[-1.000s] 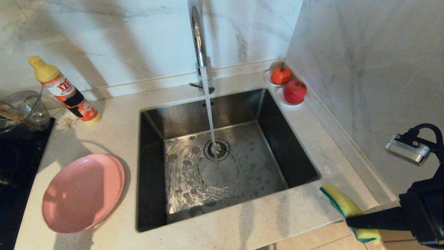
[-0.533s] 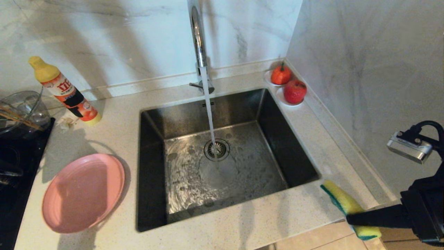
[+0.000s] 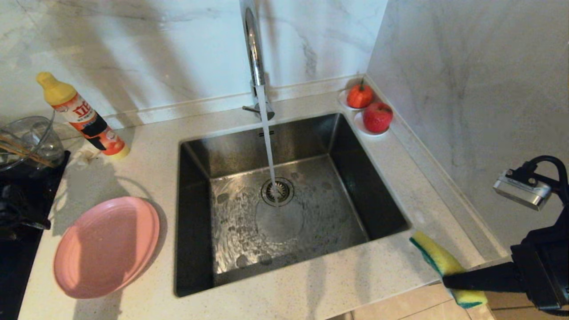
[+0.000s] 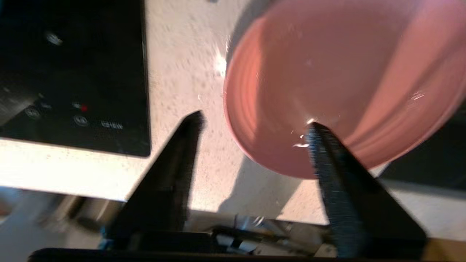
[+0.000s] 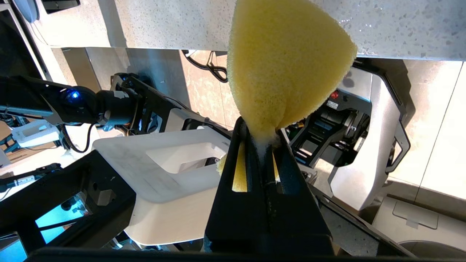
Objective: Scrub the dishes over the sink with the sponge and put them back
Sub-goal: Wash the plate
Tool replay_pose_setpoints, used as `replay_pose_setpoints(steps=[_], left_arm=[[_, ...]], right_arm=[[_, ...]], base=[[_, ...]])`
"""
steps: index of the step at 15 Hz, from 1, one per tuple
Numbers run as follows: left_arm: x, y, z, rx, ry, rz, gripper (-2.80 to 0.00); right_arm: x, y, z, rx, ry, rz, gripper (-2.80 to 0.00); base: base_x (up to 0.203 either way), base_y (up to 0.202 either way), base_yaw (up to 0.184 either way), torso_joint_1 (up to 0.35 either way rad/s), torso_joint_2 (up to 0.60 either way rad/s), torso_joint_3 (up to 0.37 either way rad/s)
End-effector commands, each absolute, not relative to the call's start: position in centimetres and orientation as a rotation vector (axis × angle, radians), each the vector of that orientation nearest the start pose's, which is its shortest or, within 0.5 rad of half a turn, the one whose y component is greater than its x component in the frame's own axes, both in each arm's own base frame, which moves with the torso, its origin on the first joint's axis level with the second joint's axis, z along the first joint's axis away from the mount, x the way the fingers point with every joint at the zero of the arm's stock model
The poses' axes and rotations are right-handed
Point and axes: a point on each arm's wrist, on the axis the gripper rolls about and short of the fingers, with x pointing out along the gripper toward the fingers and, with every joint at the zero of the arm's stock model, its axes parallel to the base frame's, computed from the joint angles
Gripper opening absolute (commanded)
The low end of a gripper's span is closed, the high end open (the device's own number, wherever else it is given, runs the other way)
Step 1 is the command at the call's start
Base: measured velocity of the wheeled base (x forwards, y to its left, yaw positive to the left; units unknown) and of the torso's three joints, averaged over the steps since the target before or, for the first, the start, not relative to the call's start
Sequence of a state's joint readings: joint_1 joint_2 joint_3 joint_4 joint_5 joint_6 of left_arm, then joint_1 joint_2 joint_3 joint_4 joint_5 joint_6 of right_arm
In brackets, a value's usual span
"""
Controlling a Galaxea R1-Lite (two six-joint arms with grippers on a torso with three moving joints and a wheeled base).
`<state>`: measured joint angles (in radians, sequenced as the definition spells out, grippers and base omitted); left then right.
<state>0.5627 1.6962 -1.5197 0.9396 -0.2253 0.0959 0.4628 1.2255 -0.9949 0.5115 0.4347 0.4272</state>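
Since the earlier frames, a dark shape at the far left edge of the head view has been growing over the black cooktop; it appears to be the left arm, though it is too dim to be sure. The pink plate is lying where it lay before, on the pale speckled counter, and the right arm is staying put.

From the wrist camera, the left hand is hovering with its two black fingers spread apart and empty. One fingertip is lining up over the plate's near rim, the other over bare counter between plate and cooktop; whether the finger is touching the rim is unclear.

The right hand is hanging off the counter's front corner, its fingers pressed together and pinching the sponge. The yellow foam is bulging out beyond the fingertips, with the green layer along one edge.

The sink is sitting between the two hands, water running from the faucet onto the drain. Beyond the left hand, a detergent bottle and a glass bowl holding chopsticks are standing. Two red fruits are sitting in the far corner.
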Motion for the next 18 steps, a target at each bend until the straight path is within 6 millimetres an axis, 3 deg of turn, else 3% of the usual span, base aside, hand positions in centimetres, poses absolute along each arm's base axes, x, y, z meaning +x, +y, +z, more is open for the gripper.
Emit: replay_pose_setpoints(steps=[1, 6, 9, 18], left_arm=[[23.6, 12.6, 23.5, -0.332, 1.118, 0.225, 0.00], [24.8, 12.5, 20.1, -0.258, 1.133, 0.305, 0.00], [25.0, 12.6, 19.8, -0.246, 1.137, 0.311, 0.00], [26.3, 13.4, 16.1, -0.369, 1.196, 0.358, 0.00]], right_arm=[[13.7, 7.9, 24.7, 0.371, 0.941, 0.678, -2.80], [13.7, 7.9, 24.7, 0.371, 0.940, 0.678, -2.80], [13.8, 8.0, 24.8, 0.371, 0.940, 0.678, -2.80], [13.8, 8.0, 24.6, 0.369, 0.943, 0.676, -2.80]], base=[[0.000, 0.000, 0.000, 0.000, 0.00, 0.000], [0.000, 0.000, 0.000, 0.000, 0.00, 0.000], [0.000, 0.000, 0.000, 0.000, 0.00, 0.000], [0.000, 0.000, 0.000, 0.000, 0.00, 0.000]])
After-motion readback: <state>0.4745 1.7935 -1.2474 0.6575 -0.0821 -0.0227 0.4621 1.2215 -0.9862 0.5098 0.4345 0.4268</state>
